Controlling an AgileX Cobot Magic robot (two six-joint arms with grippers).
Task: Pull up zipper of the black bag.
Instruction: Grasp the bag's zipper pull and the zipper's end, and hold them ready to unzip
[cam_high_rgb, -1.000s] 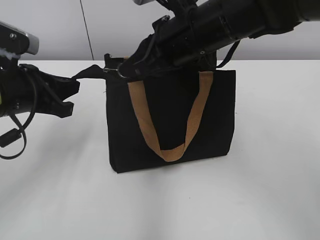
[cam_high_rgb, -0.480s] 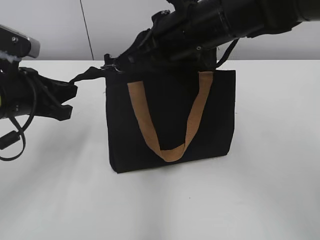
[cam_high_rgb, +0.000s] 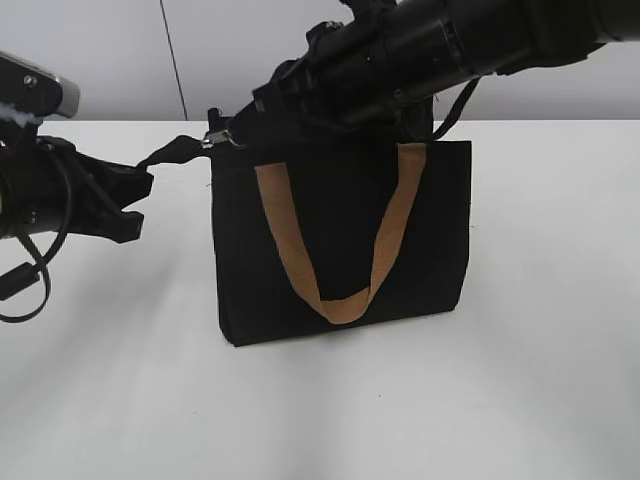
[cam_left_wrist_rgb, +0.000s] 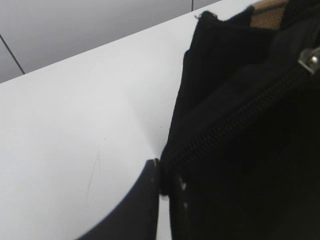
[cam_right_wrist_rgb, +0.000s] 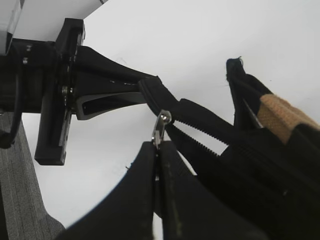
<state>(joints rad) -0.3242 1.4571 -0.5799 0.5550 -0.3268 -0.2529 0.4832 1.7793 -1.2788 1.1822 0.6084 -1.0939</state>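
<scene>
Zipper pull (cam_right_wrist_rgb: 161, 125), a small silver tab, sits pinched between the clenched jaws of the right gripper (cam_right_wrist_rgb: 157, 150), at the left end of the black bag's (cam_high_rgb: 340, 240) top edge. In the exterior view the same tab (cam_high_rgb: 218, 138) glints just beyond the bag's upper left corner. The left gripper (cam_left_wrist_rgb: 162, 182) has its jaws clamped on the black end strip (cam_right_wrist_rgb: 155, 92) of the zipper tape, which is drawn out leftward from the bag, taut between the two grippers.

The right arm (cam_high_rgb: 450, 45) reaches in from the upper right, crossing low over the bag's top toward the left corner. The left arm (cam_high_rgb: 60, 190) lies nearly level along the table (cam_high_rgb: 520, 380), pointing right.

The bag stands upright on the white table, one tan handle (cam_high_rgb: 340, 240) hanging down its front face. The right arm covers most of the top edge in the exterior view, so how far the teeth are closed cannot be judged there. In the left wrist view the closed teeth (cam_left_wrist_rgb: 235, 125) run toward the slider (cam_left_wrist_rgb: 310, 59), which is cut by the frame edge.
</scene>
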